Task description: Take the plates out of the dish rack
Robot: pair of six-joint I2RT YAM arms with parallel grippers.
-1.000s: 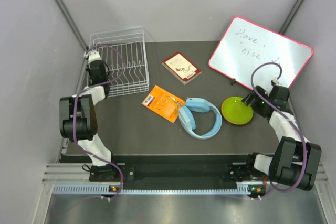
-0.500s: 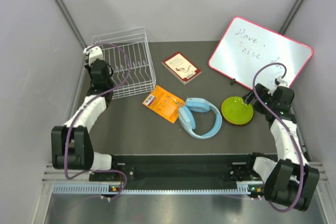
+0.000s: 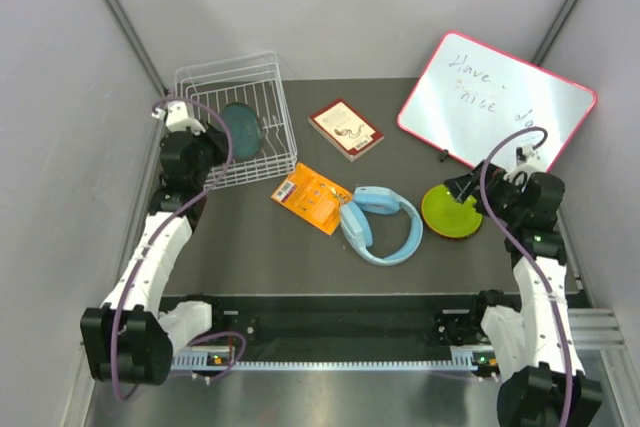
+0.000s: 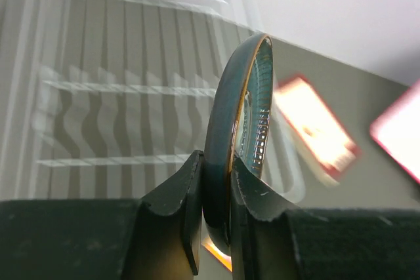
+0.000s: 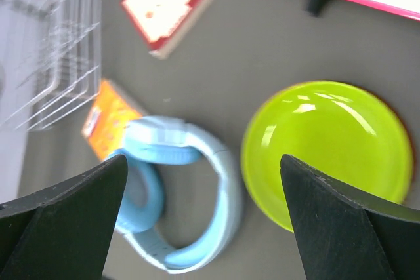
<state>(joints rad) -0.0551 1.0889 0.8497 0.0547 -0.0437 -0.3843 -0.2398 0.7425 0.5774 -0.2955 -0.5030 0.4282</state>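
Observation:
A teal plate (image 4: 231,116) stands on edge between my left gripper's (image 4: 216,218) fingers, which are shut on its lower rim. In the top view this plate (image 3: 243,127) hangs over the white wire dish rack (image 3: 262,77) at the back left, with the left gripper (image 3: 217,137) at the plate's left side. A lime-green plate (image 3: 450,213) lies flat on the dark table at the right. My right gripper (image 3: 466,193) hovers over its far edge, wide open and holding nothing. From the right wrist, the green plate (image 5: 328,149) lies below, by the right finger.
Blue headphones (image 3: 380,223) lie at mid-table beside an orange packet (image 3: 311,196). A red-edged book (image 3: 345,129) sits behind them. A whiteboard (image 3: 497,97) leans at the back right. Grey walls close in on both sides.
My left arm has stretched out and the teal plate now shows over the rack. My right gripper has opened wide and risen higher over the green plate.

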